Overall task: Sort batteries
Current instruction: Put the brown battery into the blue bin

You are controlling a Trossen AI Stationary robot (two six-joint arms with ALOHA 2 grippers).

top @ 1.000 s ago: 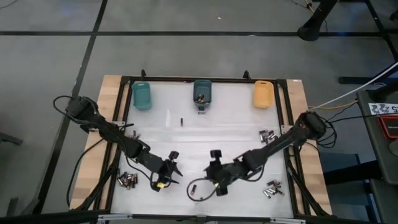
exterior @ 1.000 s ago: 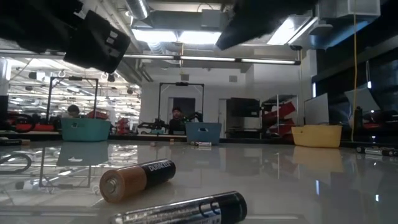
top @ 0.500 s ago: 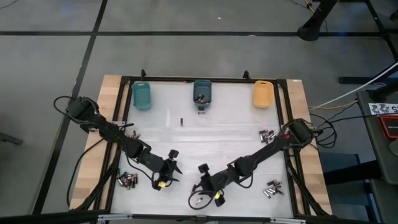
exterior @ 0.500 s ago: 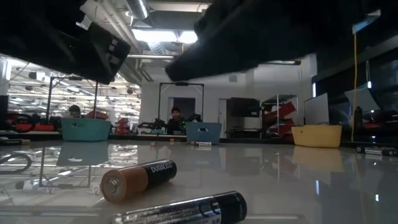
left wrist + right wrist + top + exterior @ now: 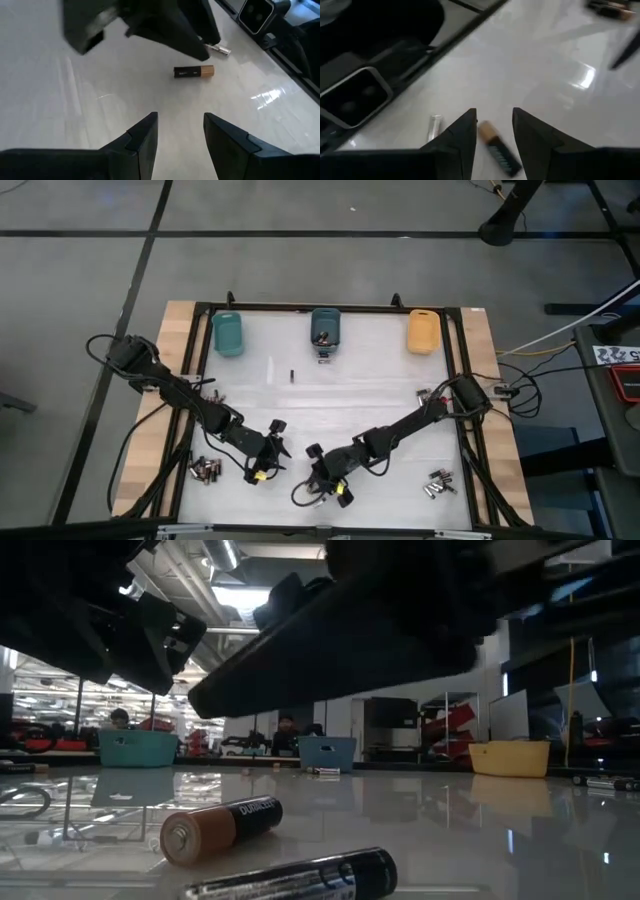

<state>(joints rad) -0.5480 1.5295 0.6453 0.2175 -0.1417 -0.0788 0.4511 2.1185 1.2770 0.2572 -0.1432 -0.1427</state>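
The table (image 5: 300, 395) has a glossy white top in a black frame, with pale wood strips showing along its left and right edges. At the far edge stand three bins: a teal bin (image 5: 228, 334) near the left corner, a darker blue-teal bin (image 5: 325, 327) in the middle and an orange-yellow bin (image 5: 424, 331) near the right corner. Both arms and their claws are black, each with a small yellow spot by the wrist. Close to the near edge lies a battery (image 5: 222, 828) with a black body, white lettering and a coppery end; beside it, another battery (image 5: 300, 879) is largely silver with a dark part. The floor around is grey with dark lines.
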